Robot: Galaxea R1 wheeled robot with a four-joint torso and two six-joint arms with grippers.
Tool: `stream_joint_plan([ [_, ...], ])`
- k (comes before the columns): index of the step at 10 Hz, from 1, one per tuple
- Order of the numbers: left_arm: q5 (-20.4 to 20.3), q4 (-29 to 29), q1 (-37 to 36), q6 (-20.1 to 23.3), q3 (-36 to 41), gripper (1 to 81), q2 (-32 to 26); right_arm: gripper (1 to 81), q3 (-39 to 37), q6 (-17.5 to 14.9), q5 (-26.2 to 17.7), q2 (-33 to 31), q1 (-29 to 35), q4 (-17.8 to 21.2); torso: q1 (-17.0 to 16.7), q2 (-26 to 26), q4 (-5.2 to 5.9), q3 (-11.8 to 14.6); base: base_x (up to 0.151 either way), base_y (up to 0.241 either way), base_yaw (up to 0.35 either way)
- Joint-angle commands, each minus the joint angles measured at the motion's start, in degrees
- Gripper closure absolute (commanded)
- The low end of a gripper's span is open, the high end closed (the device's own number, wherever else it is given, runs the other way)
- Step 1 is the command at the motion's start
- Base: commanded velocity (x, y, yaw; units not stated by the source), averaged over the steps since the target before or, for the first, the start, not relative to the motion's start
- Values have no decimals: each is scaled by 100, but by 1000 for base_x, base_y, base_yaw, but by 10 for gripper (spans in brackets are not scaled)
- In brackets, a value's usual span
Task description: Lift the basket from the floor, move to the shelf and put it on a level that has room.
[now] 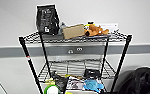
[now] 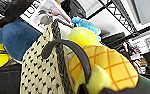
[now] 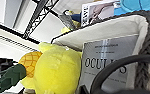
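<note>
I'm facing the shelf (image 1: 74, 40), a black wire rack against a pale wall. On its top tier sit a black bag (image 1: 47, 18), a brown carton (image 1: 74, 31) and an orange plush (image 1: 96, 30). The level (image 1: 74, 67) just below that top tier is mostly bare grid, with only a small dark item (image 1: 92, 73) near its front right corner. Below the level I see a cluttered tier with a blue plush (image 1: 93, 85), a magazine (image 1: 74, 85) and a green-and-white object (image 1: 51, 89).

The basket (image 2: 44, 70) shows close in my left wrist view: cream weave with dark flecks, a braided edge and a dark curved handle (image 2: 71, 53). A pineapple plush (image 2: 108, 67) lies right beside that handle. In my right wrist view the basket's pale liner rim (image 3: 98, 30) runs just beneath the shelf clutter, with a yellow plush (image 3: 57, 72) and a box (image 3: 106, 60) printed with "OCULUS" lettering against it, plus another dark handle (image 3: 121, 67).

I cannot tell how either gripper's fingers stand, or whether they touch the basket.
</note>
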Motion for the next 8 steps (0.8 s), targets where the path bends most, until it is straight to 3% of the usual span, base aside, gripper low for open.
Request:
stream_joint_plan([
  [1,83,-201,-1163,-89,971,811,-381,811,874,-21,-55,-224,1120,389,0,0,0,0,0,0,0],
  [8,92,-218,-2121,-283,2035,811,-1015,811,1780,-21,-231,-831,1901,863,0,0,0,0,0,0,0],
])
